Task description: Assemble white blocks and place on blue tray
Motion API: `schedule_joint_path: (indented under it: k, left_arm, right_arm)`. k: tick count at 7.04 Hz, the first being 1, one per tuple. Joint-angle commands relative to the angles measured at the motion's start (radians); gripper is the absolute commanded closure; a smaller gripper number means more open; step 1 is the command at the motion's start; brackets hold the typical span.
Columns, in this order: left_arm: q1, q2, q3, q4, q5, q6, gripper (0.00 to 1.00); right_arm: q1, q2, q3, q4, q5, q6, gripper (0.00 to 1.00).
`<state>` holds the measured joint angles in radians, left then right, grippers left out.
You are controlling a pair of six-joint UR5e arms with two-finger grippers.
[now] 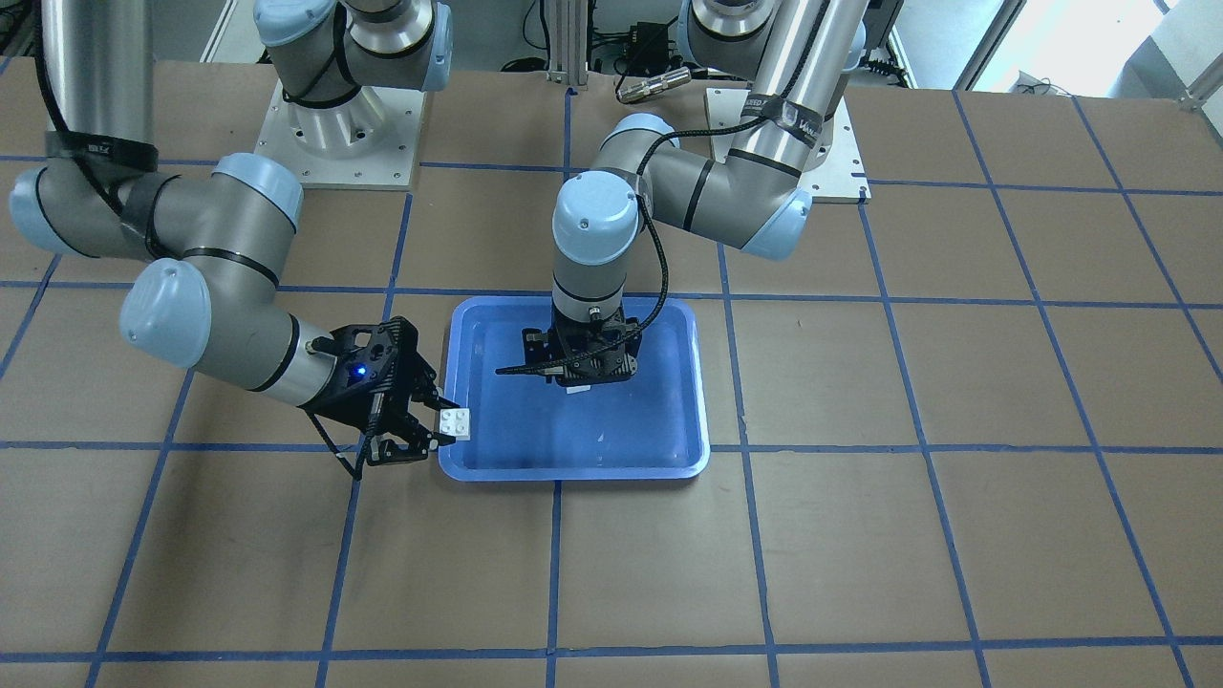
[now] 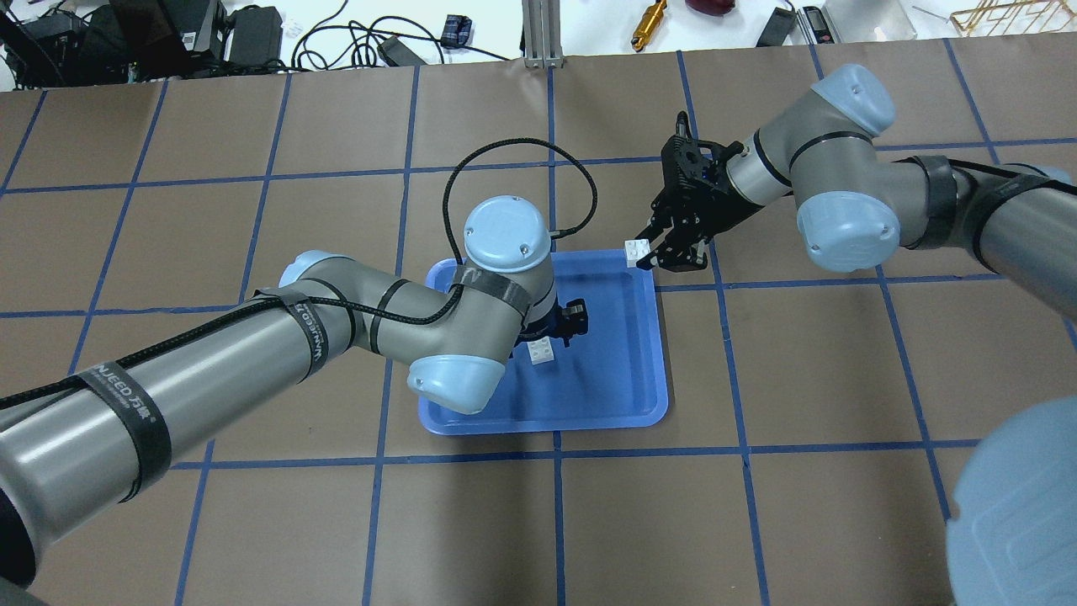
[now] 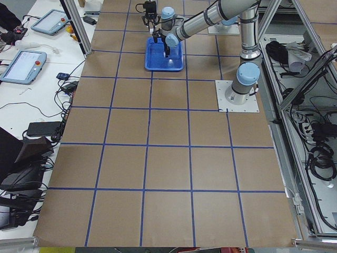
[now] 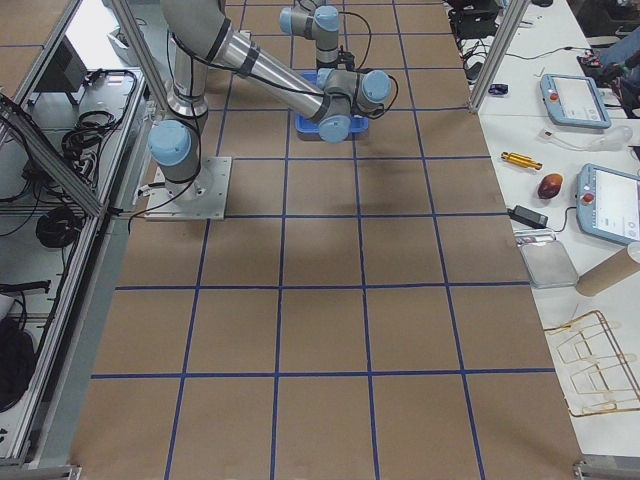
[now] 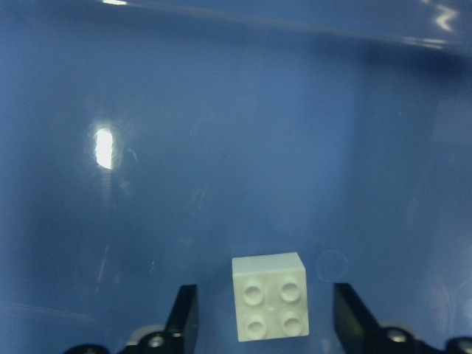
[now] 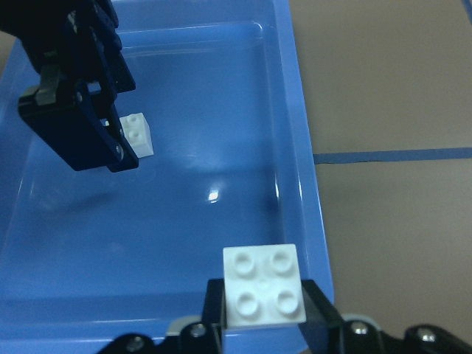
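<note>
The right pincer (image 2: 649,251) is clamping one white block (image 6: 264,286) by two opposite side walls, studs (image 6: 242,261) up, and is holding it in the air over the rim of the blue tray (image 2: 659,353), at the corner lying at about 1 o'clock from the tray's middle in the overhead view. The left pincer (image 5: 265,313) is pointing straight down inside the tray with its fingers (image 5: 184,316) standing apart, and the second white block (image 5: 271,296) is lying between them on the tray floor, near the middle, touching neither finger as far as the wrist view is showing. I am judging both blocks as very light, stiff, hard plastic, so they are not crushing under the grip; but their flat walls are looking smooth and a little slippery, and so small a piece is turning easily if it is caught off-centre. The best hold is on two parallel side walls, low enough that the four round studs on top are left free for joining. The tray is glossy, shallow plastic with rounded corners and a raised rim, and a block may be sliding on such a floor when pushed. The desk (image 2: 799,379) under it is wearing matte brown paper crossed by blue tape lines (image 2: 799,284).
</note>
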<state>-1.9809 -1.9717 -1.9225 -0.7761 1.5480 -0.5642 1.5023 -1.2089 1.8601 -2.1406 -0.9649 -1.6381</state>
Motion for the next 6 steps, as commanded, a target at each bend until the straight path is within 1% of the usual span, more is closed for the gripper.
schedule_joint_path:
  k: [1, 2, 3, 4, 5, 6]
  left_arm:
    - [0.028, 0.033, 0.004, -0.005, 0.001, 0.027, 0.08]
    - [0.075, 0.051, 0.002, -0.012, -0.005, 0.077, 0.08]
    - [0.103, 0.063, -0.004, -0.015, -0.035, 0.110, 0.08]
    - [0.108, 0.071, -0.010, -0.037, -0.034, 0.113, 0.10]
    - [0.120, 0.073, -0.030, -0.054, -0.039, 0.162, 0.19]
    - [0.131, 0.077, -0.045, -0.052, -0.039, 0.185, 0.30]
  right_arm:
    - [0.018, -0.012, 0.065, -0.071, 0.002, 0.017, 1.00]
    - [0.019, -0.032, 0.118, -0.146, 0.000, 0.062, 1.00]
    - [0.035, -0.040, 0.152, -0.215, -0.002, 0.095, 1.00]
    - [0.051, -0.040, 0.186, -0.246, -0.002, 0.096, 1.00]
    - [0.077, -0.040, 0.215, -0.336, -0.002, 0.133, 1.00]
    - [0.108, -0.038, 0.237, -0.369, -0.003, 0.165, 1.00]
